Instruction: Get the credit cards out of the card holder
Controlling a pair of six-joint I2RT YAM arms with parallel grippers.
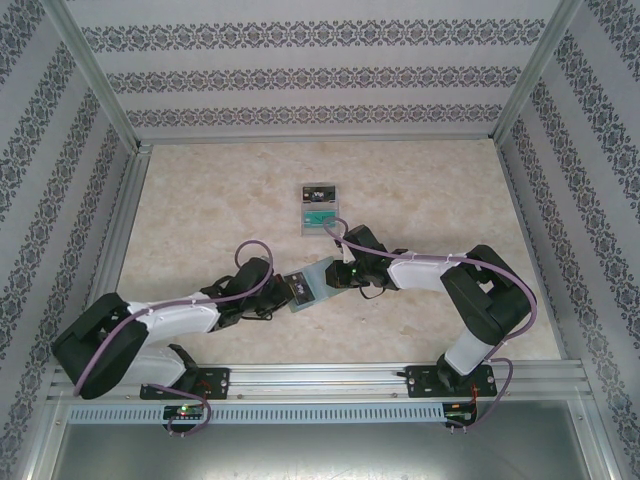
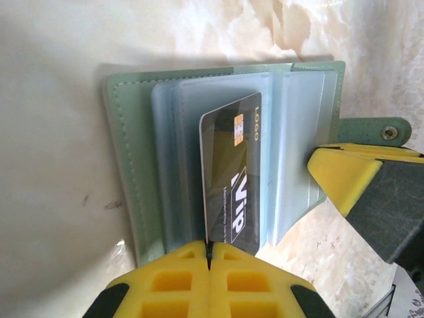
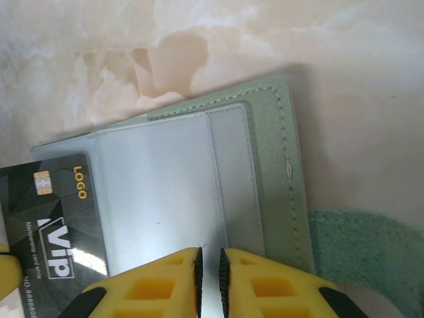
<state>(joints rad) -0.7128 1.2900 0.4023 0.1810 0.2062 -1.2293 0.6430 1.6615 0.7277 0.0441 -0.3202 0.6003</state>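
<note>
The card holder [image 1: 312, 283] lies open between my two grippers; it is sage green [image 2: 129, 165] with bluish clear pockets [image 3: 159, 179]. A black credit card [image 2: 232, 175] marked "VIP" sticks partway out of a pocket. My left gripper [image 2: 209, 246] is shut on that card's near edge. The same card [image 3: 56, 218] shows at the lower left of the right wrist view. My right gripper [image 3: 210, 255] is slightly open on the holder's opposite side. One of its yellow fingers [image 2: 338, 172] presses the holder's edge beside the closure tab [image 2: 381, 129].
A pale grey tray [image 1: 303, 228] stands behind the holder, with a black card [image 1: 318, 191] and a teal card [image 1: 320, 217] in it. Patterned walls and metal posts enclose the marbled table [image 1: 200, 200]. Both arms reach inward from the near rail.
</note>
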